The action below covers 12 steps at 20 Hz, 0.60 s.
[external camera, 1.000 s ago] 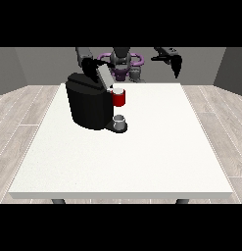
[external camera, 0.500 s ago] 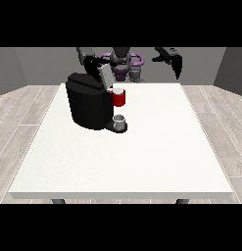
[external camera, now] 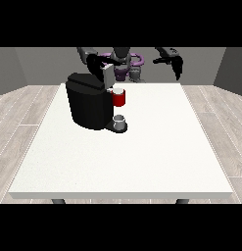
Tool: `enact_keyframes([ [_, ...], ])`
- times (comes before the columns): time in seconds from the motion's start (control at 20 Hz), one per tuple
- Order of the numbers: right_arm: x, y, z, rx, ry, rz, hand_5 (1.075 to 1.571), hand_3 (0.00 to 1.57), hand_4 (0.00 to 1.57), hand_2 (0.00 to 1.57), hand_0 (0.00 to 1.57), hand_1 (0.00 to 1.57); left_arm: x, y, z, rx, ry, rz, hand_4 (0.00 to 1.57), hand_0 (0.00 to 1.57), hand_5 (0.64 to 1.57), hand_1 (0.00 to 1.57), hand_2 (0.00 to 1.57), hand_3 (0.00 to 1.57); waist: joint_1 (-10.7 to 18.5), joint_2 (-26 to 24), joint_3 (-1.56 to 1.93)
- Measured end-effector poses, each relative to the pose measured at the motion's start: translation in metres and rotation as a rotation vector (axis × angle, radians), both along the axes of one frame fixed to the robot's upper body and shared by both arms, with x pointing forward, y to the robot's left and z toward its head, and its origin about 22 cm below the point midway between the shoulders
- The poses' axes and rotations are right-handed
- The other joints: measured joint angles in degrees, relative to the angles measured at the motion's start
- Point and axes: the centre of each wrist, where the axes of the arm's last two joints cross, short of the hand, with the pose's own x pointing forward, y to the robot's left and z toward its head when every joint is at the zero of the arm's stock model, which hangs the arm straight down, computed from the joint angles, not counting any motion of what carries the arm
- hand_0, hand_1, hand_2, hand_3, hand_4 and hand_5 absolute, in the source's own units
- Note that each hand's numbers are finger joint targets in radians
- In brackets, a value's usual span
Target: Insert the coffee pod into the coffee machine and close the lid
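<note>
The white table (external camera: 142,162) fills most of the front view, its near edge low in the picture and its far edge close to the robot (external camera: 123,61). Around it the floor (external camera: 19,112) is of pale grey planks, and grey walls (external camera: 24,66) close the room behind. On the left half of the table, toward the far side, stands the black coffee machine (external camera: 88,103), a rounded block with its lid (external camera: 107,74) raised at the top. At its front sits a red holder (external camera: 119,98), which has a pale top, and below that a small grey cup (external camera: 119,120) stands on the machine's base. The pod cannot be told apart for certain. The hand at the view's left (external camera: 95,61) is just behind the raised lid and close to it; whether its fingers are open or closed cannot be seen. The hand at the view's right (external camera: 176,64) hangs in the air above the far right edge of the table, well apart from the machine, with its fingers pointing down and relaxed, holding nothing.
</note>
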Motion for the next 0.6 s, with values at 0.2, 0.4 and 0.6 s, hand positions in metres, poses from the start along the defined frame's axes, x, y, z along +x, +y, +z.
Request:
enact_keyframes([
  [0.2, -0.001, 0.004, 0.011, 0.019, -0.011, 0.002, 1.571, 0.00, 0.13, 0.00, 0.00, 0.00, 0.007, -0.002, 0.006, -0.003, -0.034, -0.009, 0.00, 0.00, 1.571, 0.00, 0.00, 0.00, 0.0, 1.3, 0.15],
  [0.4, -0.003, 0.016, 0.019, 0.023, -0.054, 0.056, 1.571, 0.00, 0.18, 0.00, 0.00, 0.00, 0.006, -0.008, 0.006, -0.003, -0.045, -0.033, 0.18, 0.00, 1.571, 0.00, 0.00, 0.00, 1.1, 0.8, 0.01],
  [0.6, -0.021, 0.043, -0.004, 0.036, -0.102, 0.176, 1.571, 0.00, 0.27, 0.00, 0.00, 0.00, -0.002, -0.007, -0.006, -0.010, -0.032, -0.010, 0.14, 0.00, 1.571, 0.00, 0.00, 0.00, -0.1, -2.2, -0.39],
])
